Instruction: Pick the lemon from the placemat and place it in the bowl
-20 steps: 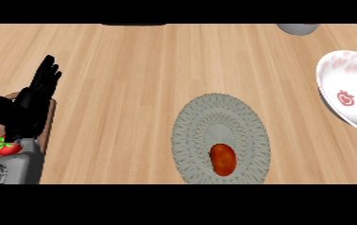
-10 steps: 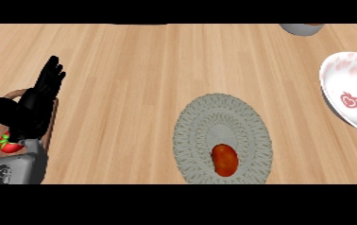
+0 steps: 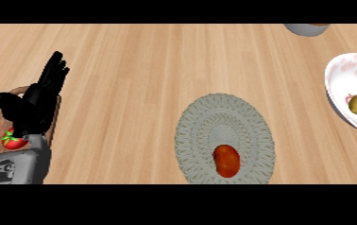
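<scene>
A red-orange oblong fruit (image 3: 226, 160) lies on the near part of a grey woven oval placemat (image 3: 202, 134) at the lower middle of the head view. It looks red rather than lemon yellow. A white bowl (image 3: 338, 84) with pink markings is cut off by the right edge, and a small yellowish thing (image 3: 352, 101) shows inside it. My left hand (image 3: 42, 99) stands open at the far left with its fingers pointing up, well away from the placemat. It holds nothing. My right hand is out of view.
A red fruit with a green top (image 3: 12, 140) lies on a brown board (image 3: 21, 90) behind my left hand. A grey container (image 3: 305, 29) sits at the far right back. Bare wooden counter (image 3: 153, 63) stretches between hand, placemat and bowl.
My left hand has drifted slightly right and up. The placemat, the fruit and the bowl have shifted slightly to the right in the view.
</scene>
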{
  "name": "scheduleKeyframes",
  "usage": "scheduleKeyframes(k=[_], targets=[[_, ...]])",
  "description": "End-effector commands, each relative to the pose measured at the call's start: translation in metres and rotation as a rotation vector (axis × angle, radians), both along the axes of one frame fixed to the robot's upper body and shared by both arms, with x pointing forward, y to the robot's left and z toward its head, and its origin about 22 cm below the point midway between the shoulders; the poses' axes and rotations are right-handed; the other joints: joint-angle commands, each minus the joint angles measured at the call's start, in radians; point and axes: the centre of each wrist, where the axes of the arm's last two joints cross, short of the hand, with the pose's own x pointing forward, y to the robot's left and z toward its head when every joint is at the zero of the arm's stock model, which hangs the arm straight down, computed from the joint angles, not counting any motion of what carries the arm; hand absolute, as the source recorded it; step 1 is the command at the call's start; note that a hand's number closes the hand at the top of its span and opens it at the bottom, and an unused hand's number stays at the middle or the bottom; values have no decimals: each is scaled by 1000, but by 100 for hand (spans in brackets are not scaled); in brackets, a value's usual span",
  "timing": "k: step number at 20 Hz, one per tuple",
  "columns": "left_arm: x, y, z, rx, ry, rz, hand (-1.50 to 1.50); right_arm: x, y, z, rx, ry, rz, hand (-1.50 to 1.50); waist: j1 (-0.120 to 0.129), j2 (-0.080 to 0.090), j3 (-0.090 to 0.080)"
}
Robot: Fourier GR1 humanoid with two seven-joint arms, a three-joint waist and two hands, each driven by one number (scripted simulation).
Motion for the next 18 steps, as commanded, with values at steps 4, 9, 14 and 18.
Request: scheduleKeyframes(k=[4, 9, 14, 18], targets=[[-9, 12, -9, -5, 7, 9, 0, -15, -12, -28, 315, -190, 52, -150, -11, -4, 1], [-7, 4, -14, 3, 16, 36, 0, -19, -30, -2, 647, -489, 7, -150, -39, -10, 1], [-10, 14, -2, 11, -5, 16, 0, -69, -83, 30, 737, -535, -61, -150, -12, 0, 3], [-9, 15, -8, -1, 4, 32, 0, -120, -114, 38, 754, -476, -63, -150, -20, 2, 5]])
